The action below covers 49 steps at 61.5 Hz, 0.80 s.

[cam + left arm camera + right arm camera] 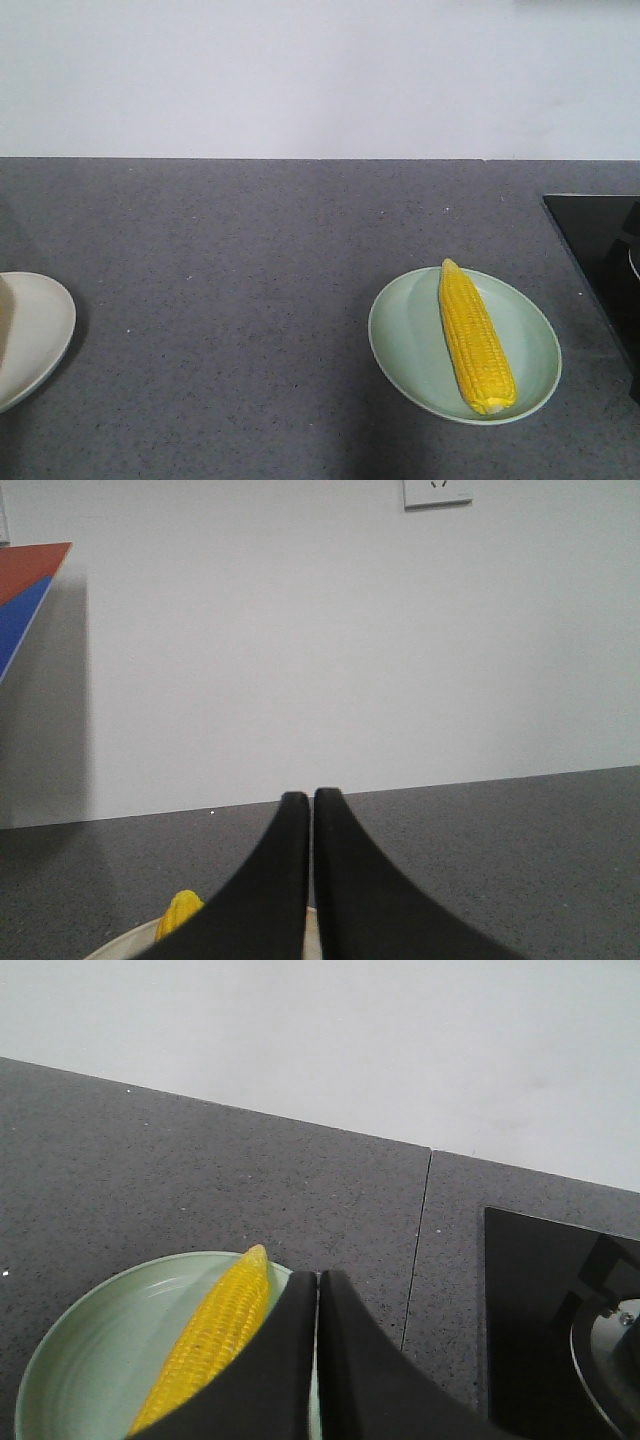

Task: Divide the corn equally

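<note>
Exterior front view: one corn cob (477, 340) lying lengthwise on the green plate (400, 340), pointed tip toward the wall, blunt end near the front rim. Well to the left of the green plate, a cream plate (45, 325) cut by the frame edge. No arm visible from here.

Right wrist view: right end effector (317, 1278) closed, fingers pressed together, gripping nothing, held back from the green plate, only overlapping its right rim in this view. Left wrist view: left end effector (311, 798) likewise closed and empty, held back from a pale plate rim (120, 945) with a yellow cob tip (182, 912) peeking out at its left side.

Judged step: holding still, no pick under way. For picking a cob from the fuller plate for transfer:
- Count first; move nothing off the green plate if only one cob there.
- Open wide before descending; cannot grasp with fingers shut.
- Close across the thick middle of the cob, fingers square to its long axis, to stop rolling or tipping.
- Lift straight up, clear of the rim, then set down flat, parallel to any cob already on the receiving plate.

Hard to make out:
- Contents of the cream plate, mostly outside the front view; only a pale patch (5, 320) at the edge, nature unclear.
- Number of cobs beyond the left end effector, hidden by the fingers.
- Black cooktop (600, 270) right of the green plate, partly cropped.
</note>
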Each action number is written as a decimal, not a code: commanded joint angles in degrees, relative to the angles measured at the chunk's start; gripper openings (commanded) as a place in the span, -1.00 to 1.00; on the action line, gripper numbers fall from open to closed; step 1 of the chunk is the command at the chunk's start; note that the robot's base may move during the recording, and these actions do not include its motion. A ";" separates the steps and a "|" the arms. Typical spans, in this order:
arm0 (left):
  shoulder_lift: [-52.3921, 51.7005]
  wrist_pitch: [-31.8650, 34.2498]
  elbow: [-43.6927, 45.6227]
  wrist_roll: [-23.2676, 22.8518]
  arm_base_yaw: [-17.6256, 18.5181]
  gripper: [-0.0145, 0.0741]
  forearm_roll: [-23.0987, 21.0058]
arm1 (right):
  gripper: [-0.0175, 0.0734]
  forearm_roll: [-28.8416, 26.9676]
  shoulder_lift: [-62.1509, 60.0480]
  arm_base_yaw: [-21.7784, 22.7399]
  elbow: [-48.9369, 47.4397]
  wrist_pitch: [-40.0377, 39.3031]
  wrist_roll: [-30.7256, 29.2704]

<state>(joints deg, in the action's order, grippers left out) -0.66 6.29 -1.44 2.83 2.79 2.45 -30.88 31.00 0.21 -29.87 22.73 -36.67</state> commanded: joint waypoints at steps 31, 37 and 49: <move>-0.84 4.20 -0.67 -0.02 0.05 -0.69 -0.52 | -0.64 3.45 -0.10 0.29 -0.88 -4.86 2.63; -0.84 4.20 -0.67 -0.02 0.05 -0.69 -0.52 | -0.64 9.54 -1.47 0.29 1.39 -7.89 9.55; -0.84 4.20 -0.67 -0.02 0.05 -0.69 -0.52 | -0.64 22.94 -7.57 0.29 8.62 -16.32 26.96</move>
<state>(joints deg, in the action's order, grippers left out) -0.66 6.29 -1.44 2.83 2.79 2.45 -14.54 26.00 0.21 -22.78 14.37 -17.93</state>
